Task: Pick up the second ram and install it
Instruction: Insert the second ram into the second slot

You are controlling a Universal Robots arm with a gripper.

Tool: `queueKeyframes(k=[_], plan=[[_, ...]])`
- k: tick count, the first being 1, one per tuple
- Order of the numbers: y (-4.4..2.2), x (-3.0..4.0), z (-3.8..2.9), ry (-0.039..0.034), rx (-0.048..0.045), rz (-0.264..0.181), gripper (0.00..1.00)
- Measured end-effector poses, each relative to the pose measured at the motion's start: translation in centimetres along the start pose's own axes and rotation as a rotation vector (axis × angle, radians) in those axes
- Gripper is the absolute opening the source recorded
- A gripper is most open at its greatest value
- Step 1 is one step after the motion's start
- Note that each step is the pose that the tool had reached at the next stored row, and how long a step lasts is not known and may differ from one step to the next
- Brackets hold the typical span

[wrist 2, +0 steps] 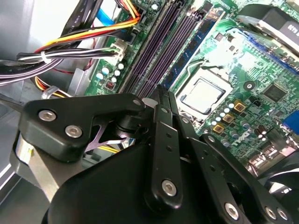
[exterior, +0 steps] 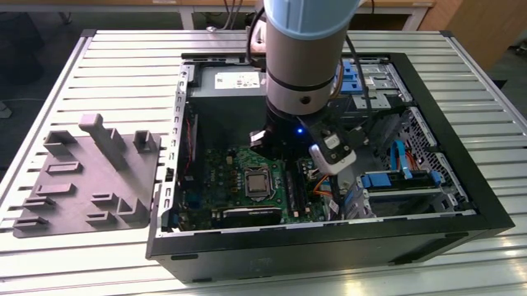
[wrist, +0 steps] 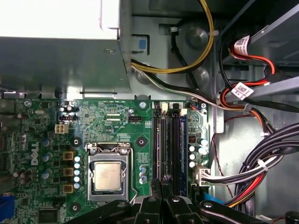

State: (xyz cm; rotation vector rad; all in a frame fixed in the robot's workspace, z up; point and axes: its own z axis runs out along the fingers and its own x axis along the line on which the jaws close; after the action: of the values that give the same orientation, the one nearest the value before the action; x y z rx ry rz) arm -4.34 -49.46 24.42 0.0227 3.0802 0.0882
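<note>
My gripper hangs inside the open computer case, just above the memory slots beside the processor socket. In both wrist views its black fingers stand pressed together, and I see nothing between them. The slots are long dark strips on the green motherboard. I cannot tell the second ram from the slots. In the exterior view the gripper is mostly hidden under the arm's wrist.
A grey moulded tray with blocks and slots lies on the table at the exterior view's left. Bundled cables and drive cages crowd the case beside the slots. The power supply sits past the board.
</note>
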Motion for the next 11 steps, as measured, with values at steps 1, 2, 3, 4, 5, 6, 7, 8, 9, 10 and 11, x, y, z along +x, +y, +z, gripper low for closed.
queueKeyframes(k=[1, 2, 3, 4, 5, 6, 7, 8, 9, 10, 11], plan=[[0.00, -0.03, 0.01, 0.0000, 0.0001, 0.000, 0.12], [0.00, -0.05, 0.02, 0.0000, 0.0001, 0.001, 0.12], [0.00, -0.07, 0.04, -0.0001, 0.0000, 0.001, 0.12], [0.00, -0.09, 0.05, -0.0001, 0.0001, 0.001, 0.12], [0.00, -0.11, 0.07, -0.0001, 0.0001, 0.002, 0.12], [0.00, -0.14, 0.08, -0.0001, 0.0001, 0.002, 0.12], [0.00, -0.18, 0.09, -0.0001, 0.0002, 0.002, 0.12], [0.00, -0.21, 0.10, -0.0002, 0.0001, 0.003, 0.12], [0.00, -0.24, 0.10, -0.0002, 0.0002, 0.003, 0.12], [0.00, -0.26, 0.11, -0.0002, 0.0002, 0.003, 0.12], [0.00, -0.28, 0.12, -0.0002, 0.0002, 0.003, 0.12]])
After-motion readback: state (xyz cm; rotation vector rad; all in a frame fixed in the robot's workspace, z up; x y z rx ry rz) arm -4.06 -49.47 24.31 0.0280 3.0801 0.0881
